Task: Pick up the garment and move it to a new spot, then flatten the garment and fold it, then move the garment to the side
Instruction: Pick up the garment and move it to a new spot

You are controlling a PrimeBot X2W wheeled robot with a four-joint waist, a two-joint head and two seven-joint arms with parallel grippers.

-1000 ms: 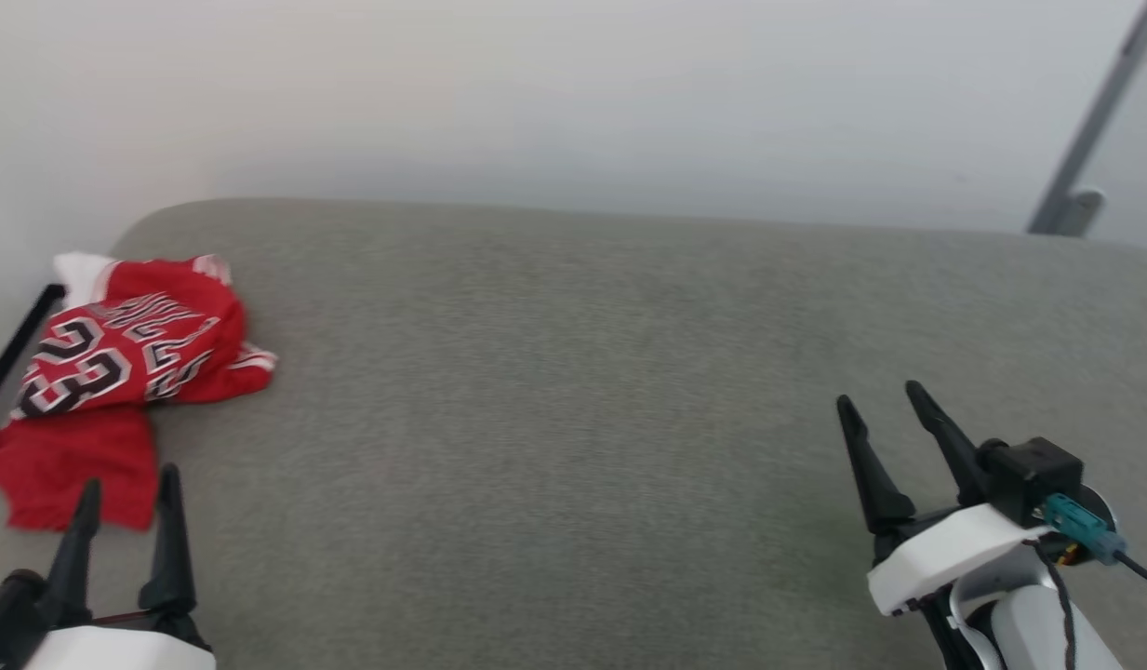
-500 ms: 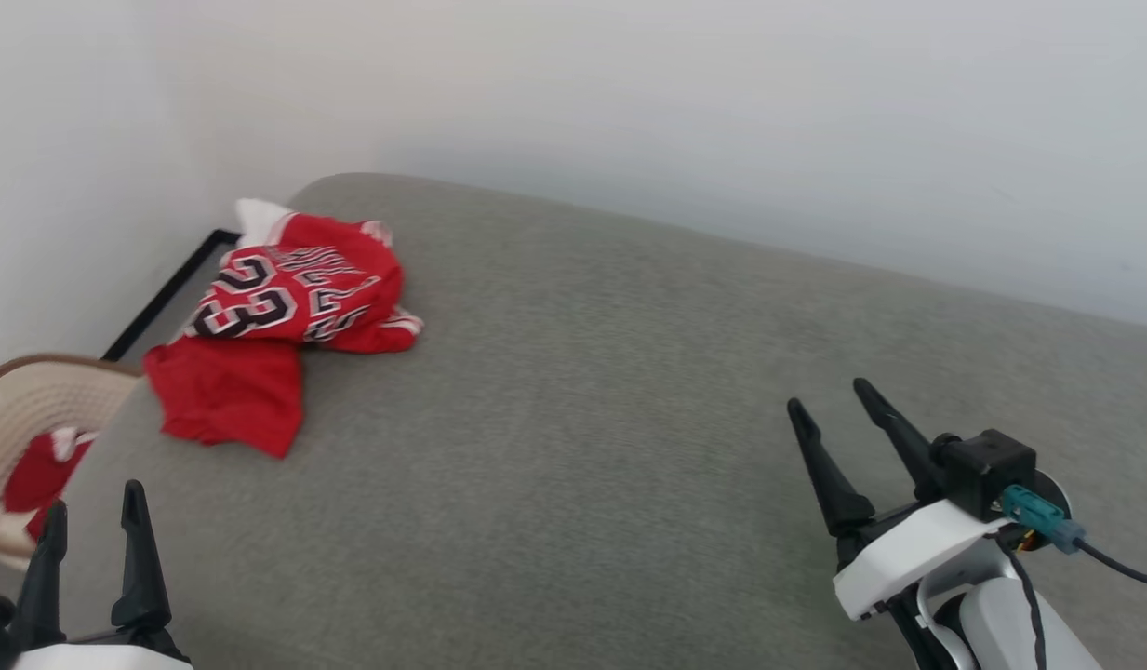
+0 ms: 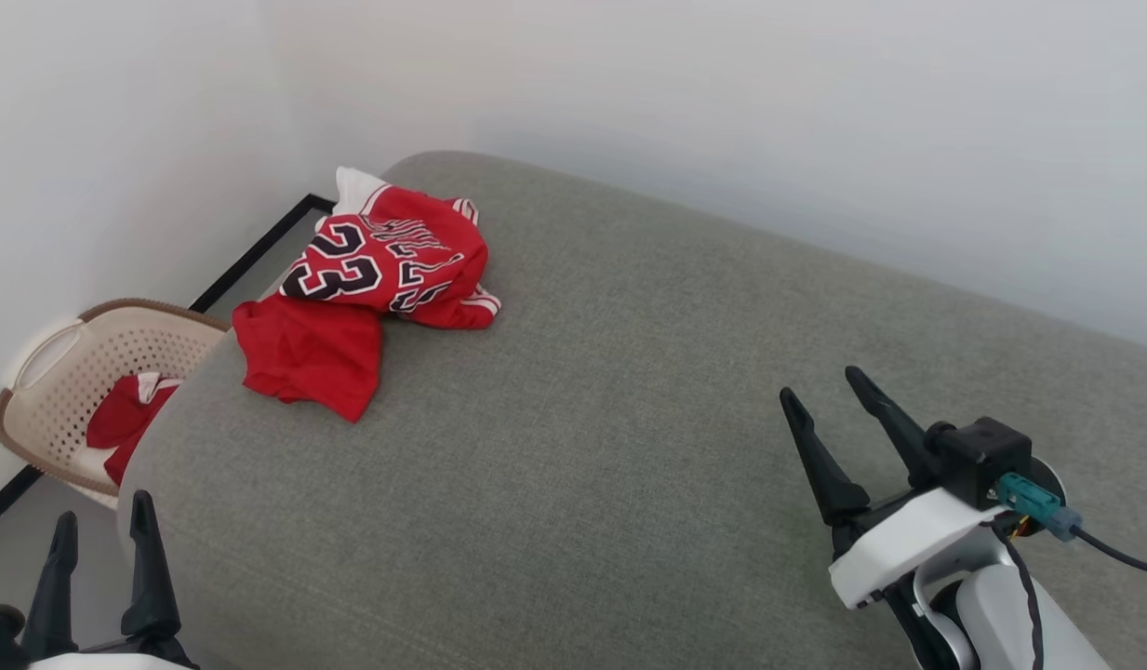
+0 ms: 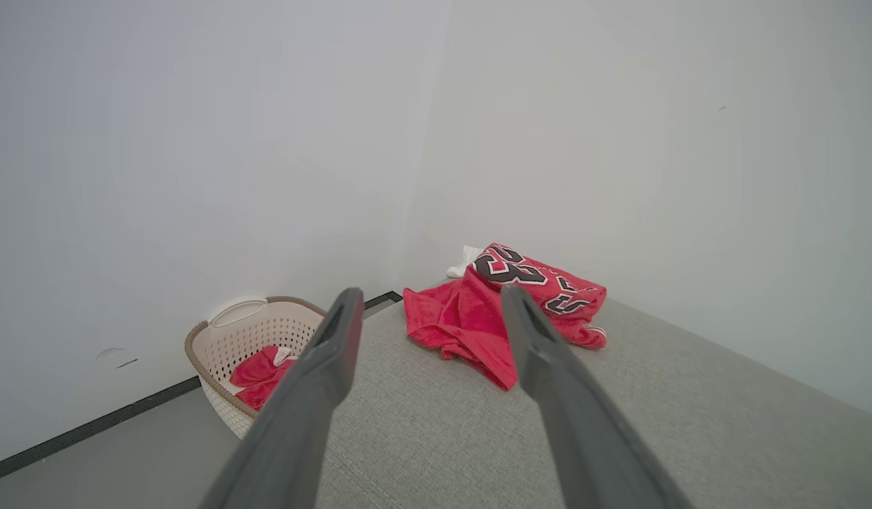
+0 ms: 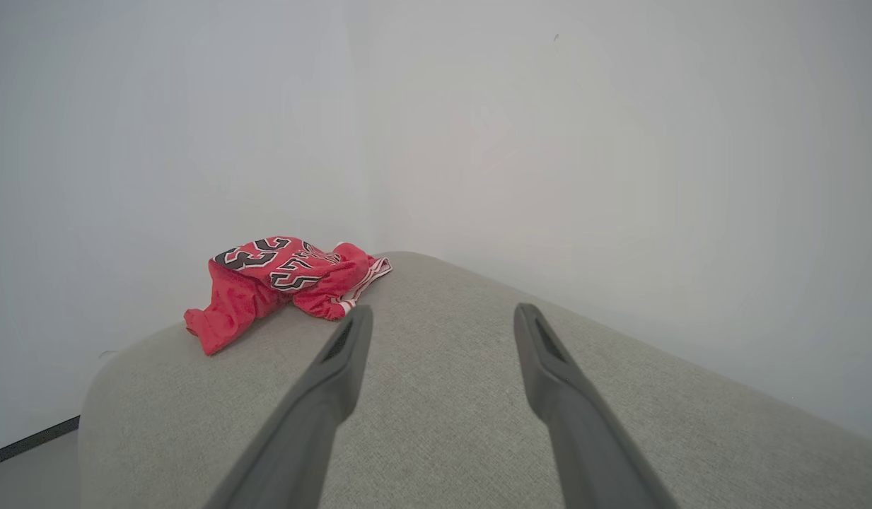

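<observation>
Head view: garment [image 3: 387,270] crumpled — looks soft, light; probably grab a loose edge. Both jaws spread, empty.

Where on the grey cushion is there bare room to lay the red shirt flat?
The wide stretch of grey cushion between the garment and the right gripper is bare, and so is the strip along the wall. Only the far left corner is crowded: the garment lies bunched there, near the basket.

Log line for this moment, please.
garment: crumpled, untouched, far-left corner of grey cushion | left gripper: open, empty | right gripper: open, empty
</observation>
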